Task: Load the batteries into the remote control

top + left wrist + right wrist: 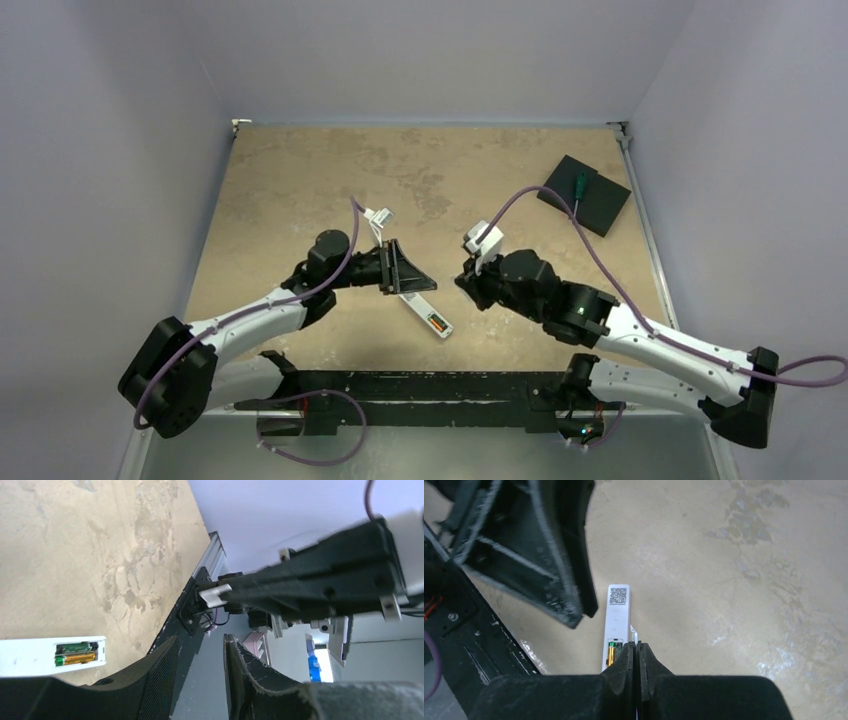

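Your left claw [200, 647] gapes empty high above the remote control [619, 612]; your right claw [634, 649], near it, is pinched shut.

White remote [421, 306], back up, flat on table [300, 180], 1 batt [76, 653] in recess

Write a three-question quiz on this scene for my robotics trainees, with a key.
1. True or false: both batteries lie in the recess of the remote.
2. Multiple choice: the right gripper is A) open, B) shut, C) holding a battery.
3. Fill in: the screwdriver rests on the black ____.
Key: 1 false; 2 B; 3 pad.
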You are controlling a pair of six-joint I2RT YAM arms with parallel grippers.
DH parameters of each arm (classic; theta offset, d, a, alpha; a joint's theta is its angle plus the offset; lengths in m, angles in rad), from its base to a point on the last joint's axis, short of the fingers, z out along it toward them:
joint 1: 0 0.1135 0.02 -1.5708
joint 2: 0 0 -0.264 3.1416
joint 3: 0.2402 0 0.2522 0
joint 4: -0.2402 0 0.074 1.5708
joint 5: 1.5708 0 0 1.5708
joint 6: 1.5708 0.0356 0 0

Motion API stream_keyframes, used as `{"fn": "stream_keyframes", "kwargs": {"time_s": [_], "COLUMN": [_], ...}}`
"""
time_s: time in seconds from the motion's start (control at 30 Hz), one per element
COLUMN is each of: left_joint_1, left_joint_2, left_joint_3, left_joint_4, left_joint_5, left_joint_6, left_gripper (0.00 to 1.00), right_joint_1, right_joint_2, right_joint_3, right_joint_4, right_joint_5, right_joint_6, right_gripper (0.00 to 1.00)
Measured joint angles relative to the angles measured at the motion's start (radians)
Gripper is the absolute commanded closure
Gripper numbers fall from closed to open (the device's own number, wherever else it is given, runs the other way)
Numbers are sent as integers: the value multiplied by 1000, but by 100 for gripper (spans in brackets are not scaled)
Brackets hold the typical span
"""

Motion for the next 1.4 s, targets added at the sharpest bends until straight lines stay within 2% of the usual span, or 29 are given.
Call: {"fn": "stream_keyframes", "kwargs": {"time_s": [0.17,0.4,0.97,1.4], "left_joint_1": [18,48,64,64], "left_joint_2": [-1,-39,-87,-110], "left_joint_3": [52,89,88,84], "left_joint_4": [-150,-258,-287,-291], "left_joint_5": [-8,1,62,83], "left_joint_6": [21,29,-57,-110], "left_gripper": [63,63,65,65], "right_joint_1": [146,214,297,351], "right_joint_2": [8,1,-40,-47], "right_joint_3": [0,-39,-192,-254], "right_joint_4": [43,144,344,475], "right_joint_5": [85,121,60,85], "right_joint_6": [-144,-339,-851,-1120], "right_gripper": [100,100,100,100]}}
